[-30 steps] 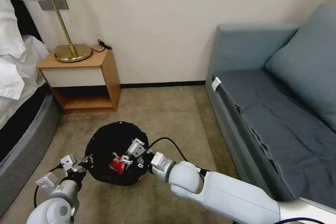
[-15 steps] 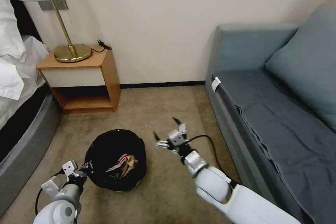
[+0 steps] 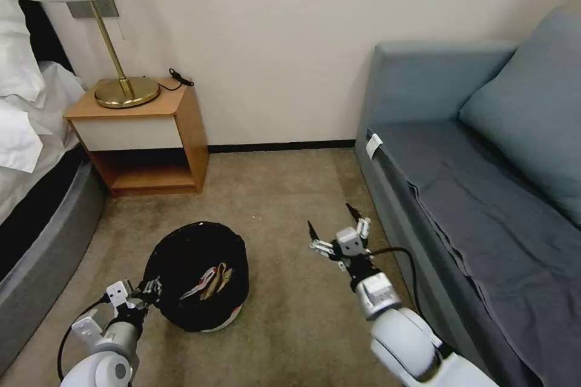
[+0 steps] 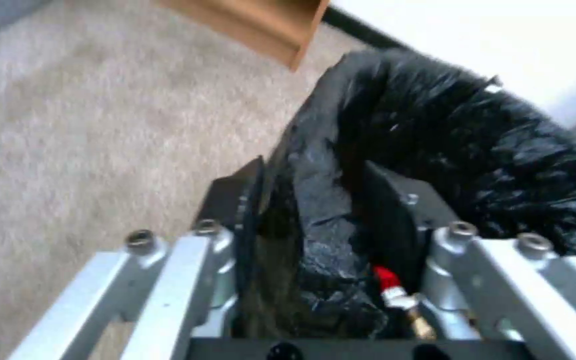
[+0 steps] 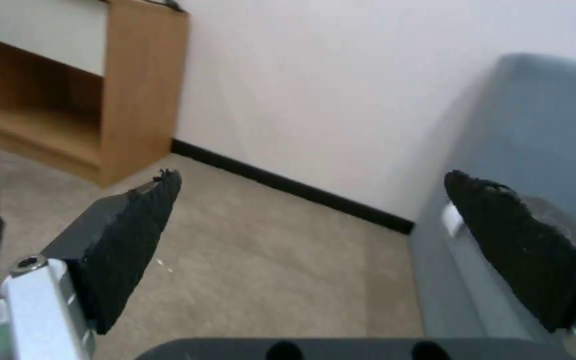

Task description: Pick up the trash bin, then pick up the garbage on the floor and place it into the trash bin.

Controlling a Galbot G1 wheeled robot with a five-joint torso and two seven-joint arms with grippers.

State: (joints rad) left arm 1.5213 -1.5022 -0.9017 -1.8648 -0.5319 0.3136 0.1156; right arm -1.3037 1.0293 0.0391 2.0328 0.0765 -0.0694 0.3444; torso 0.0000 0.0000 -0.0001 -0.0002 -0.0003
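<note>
Carpet (image 3: 290,193), beige and short-piled, runs to a cream wall with a black skirting; a wooden nightstand (image 3: 145,133) bearing a brass lamp (image 3: 121,81) stands at the left beside a bed (image 3: 30,193), a grey-blue sofa (image 3: 484,193) at the right. The bin (image 3: 196,275) sits tilted on the carpet, garbage (image 3: 212,281) lying inside; the left gripper (image 3: 148,290) reaches low and forward, opening to let go of the bin's bagged rim (image 4: 321,210); the right gripper (image 3: 336,227) hovers above the carpet between bin and sofa, fingers (image 5: 135,240) spread wide, holding nothing.
</note>
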